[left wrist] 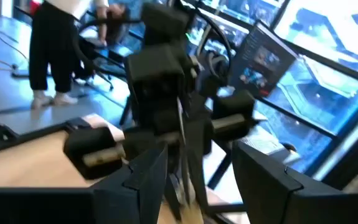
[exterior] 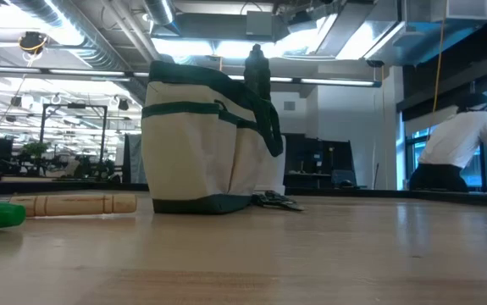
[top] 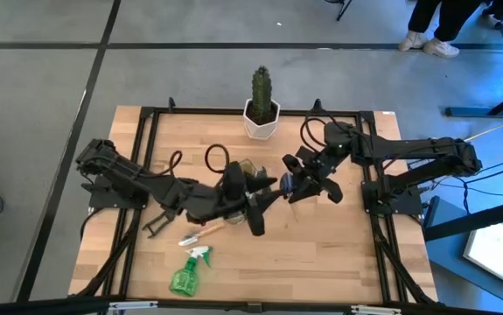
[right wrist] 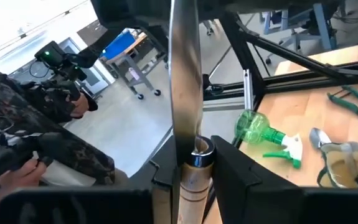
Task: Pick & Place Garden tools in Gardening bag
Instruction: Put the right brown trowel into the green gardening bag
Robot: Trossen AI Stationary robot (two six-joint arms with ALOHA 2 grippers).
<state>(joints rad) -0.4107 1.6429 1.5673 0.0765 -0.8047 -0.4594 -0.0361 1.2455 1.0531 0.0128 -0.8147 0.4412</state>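
Silver-bladed trowel [right wrist: 185,118] gripped by its wooden handle in right tool [top: 301,182], at frame centre just right of the bag [top: 242,179]. Left tool [top: 253,203] half-spread, holding nothing, reaching toward the trowel. Best handled by keeping the blade vertical over the mouth, lowering slowly, releasing only once inside. Spray bottle [top: 185,273] and another wooden-handled tool [top: 200,233] lying lower left on the counter [top: 321,254].

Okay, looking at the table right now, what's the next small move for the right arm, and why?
Probably hold the right gripper still for a handover to the left. Its fingers are shut on a wooden-handled tool with a long metal blade, and in the high view that gripper sits just right of the bag at mid-table, with the left gripper reaching for the tool.
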